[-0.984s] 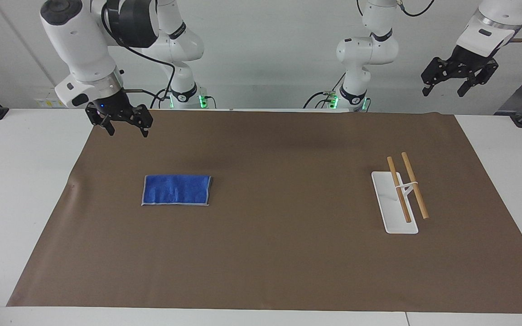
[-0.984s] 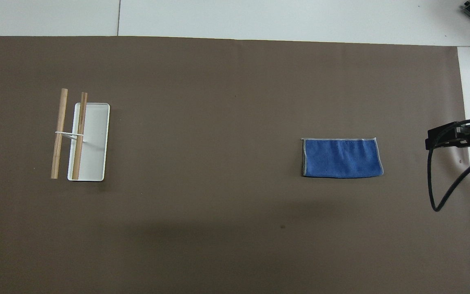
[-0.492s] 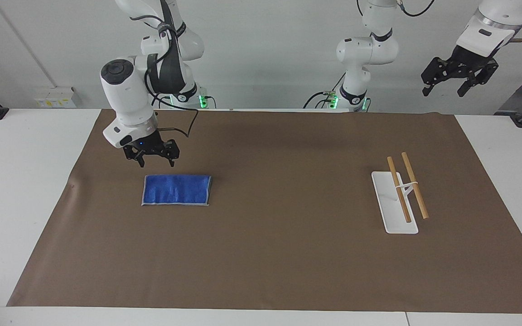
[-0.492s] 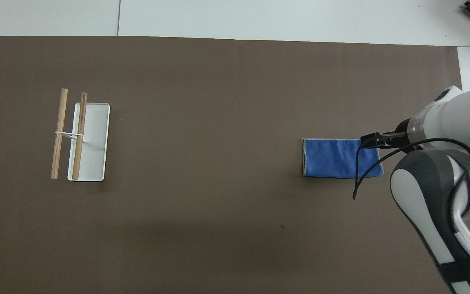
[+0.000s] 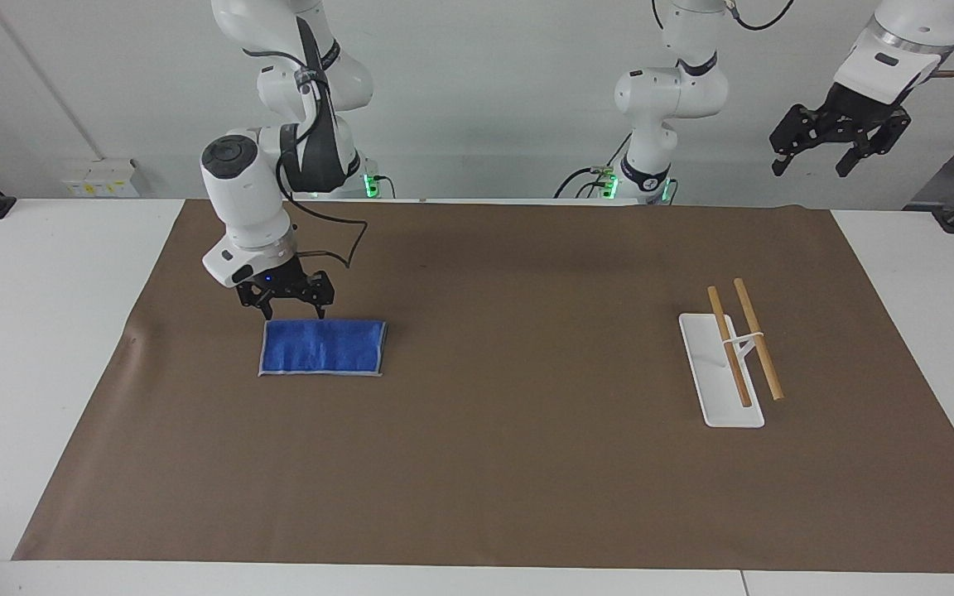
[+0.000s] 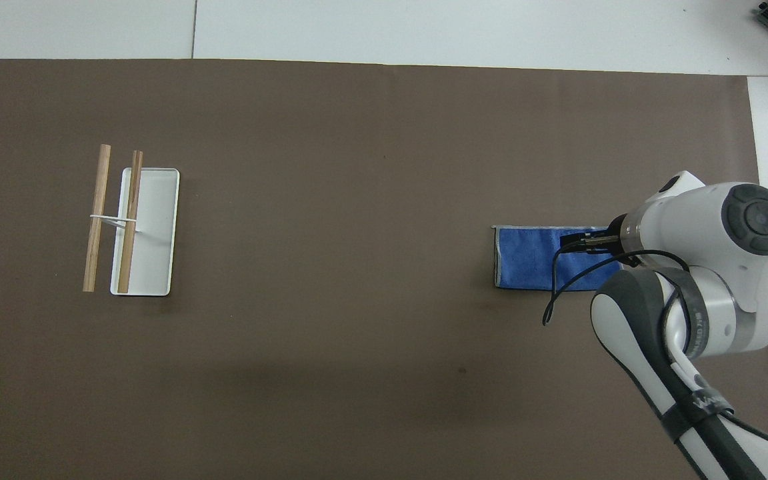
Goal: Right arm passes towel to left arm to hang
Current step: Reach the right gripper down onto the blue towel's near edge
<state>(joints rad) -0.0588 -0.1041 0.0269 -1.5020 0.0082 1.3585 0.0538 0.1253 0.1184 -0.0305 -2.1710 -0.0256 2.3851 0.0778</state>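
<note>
The right tool (image 5: pixel 293 313) stands wide, its fingertips pointing down just over the edge of the towel (image 5: pixel 324 348) that lies nearer to the robots, at the towel's end toward the right arm's end of the table; the tips do not touch the cloth. In the overhead view the right arm's wrist covers that end of the towel (image 6: pixel 534 259), and a black cable loops across it. The towel is a folded bright blue cloth with a pale grey stitched edge, lying flat on the brown mat (image 5: pixel 493 463) toward the right arm's end of the table (image 5: pixel 38 331). Well apart from it, toward the left arm's end, stands a white rack (image 5: pixel 721 372) with two wooden rods. The left tool (image 5: pixel 841 149) waits, jaws wide and holding nothing, raised high over the middle of the left arm's end of the table.
</note>
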